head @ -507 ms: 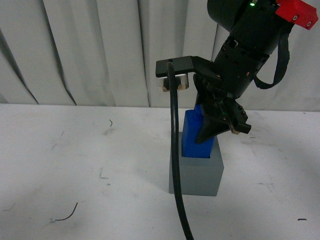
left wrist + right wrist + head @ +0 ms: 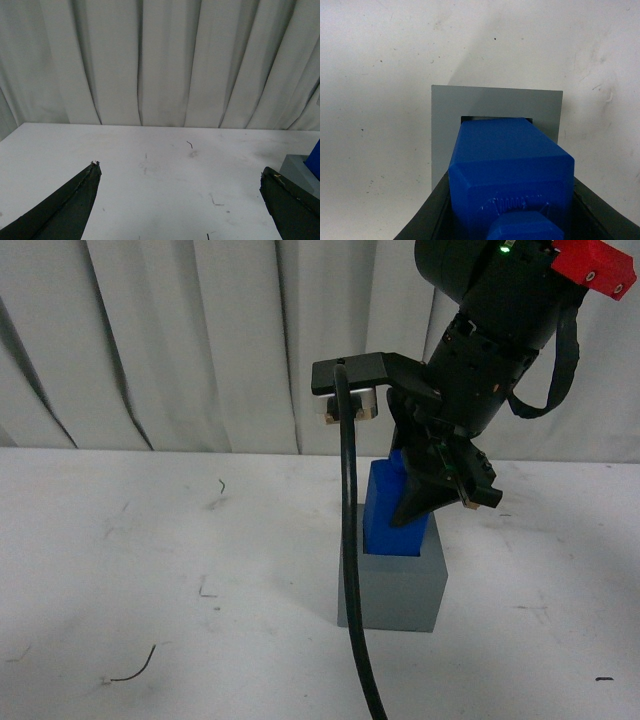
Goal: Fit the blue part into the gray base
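A pleated pale curtain [image 2: 200,340] hung behind a scuffed white table [image 2: 150,570] as the ARX robot worked at its insertion. The right gripper [image 2: 412,508] was clamped on the blue part [image 2: 385,510], its dark fingers [image 2: 432,215] pressed against two opposite flat sides of the block's upper half, with the stud knob [image 2: 525,230] up between them. Directly beneath that gripper stood the gray base [image 2: 395,590], and the block's lower end sat inside the square recess in its top face, upright or nearly so and only partly in, with much of its length above the rim.

The left gripper [image 2: 177,215] was spread wide and held nothing. The base showed only at the edge of its wrist view, beyond one fingertip. A black cable [image 2: 352,590] hung down in front of the base.

The blue part looked like stiff, light moulded plastic with smooth faces, so likely to slide in the grip if pushed hard. The flat sides high on the block seemed the right hold, leaving the lower end free to seat. Nothing visibly held the base down, so it might shift under an off-centre push.
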